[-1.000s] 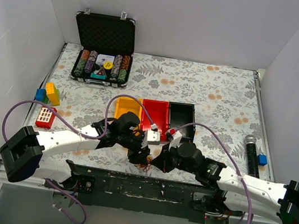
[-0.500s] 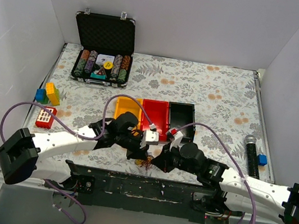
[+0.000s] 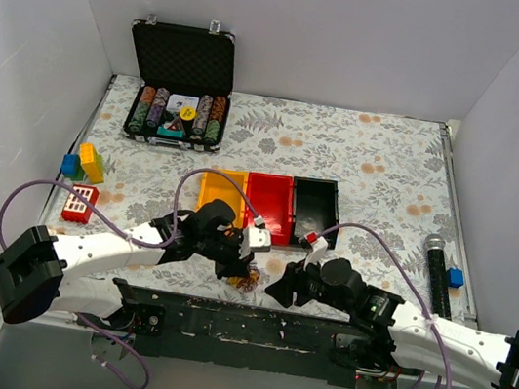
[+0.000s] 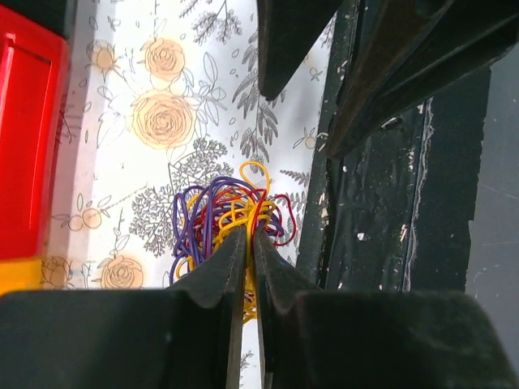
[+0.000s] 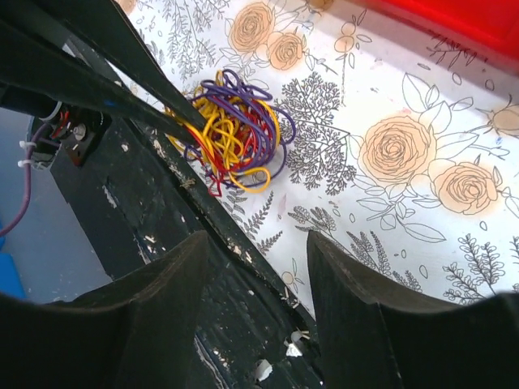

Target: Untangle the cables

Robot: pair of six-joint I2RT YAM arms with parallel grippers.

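Observation:
The cables (image 4: 217, 212) are one small knot of yellow, purple and red wires lying on the floral cloth at the table's near edge, seen from above as cables (image 3: 248, 281) and in the right wrist view as cables (image 5: 233, 132). My left gripper (image 4: 249, 236) is shut on yellow and red strands at the knot's near side. From above, the left gripper (image 3: 242, 272) sits right on the knot. My right gripper (image 5: 258, 237) is open and empty, a short way back from the knot, over the black front rail. The right gripper (image 3: 277, 290) sits just right of the knot.
Yellow bin (image 3: 222, 190), red bin (image 3: 270, 202) and black bin (image 3: 316, 205) stand in a row just behind the grippers. An open poker-chip case (image 3: 178, 93) is far left, toy blocks (image 3: 89, 164) at the left edge, a microphone (image 3: 436, 268) at the right. Black rail (image 3: 249, 322) borders the front.
My left gripper has shut on the knot. My right gripper has opened and drawn back slightly to the right.

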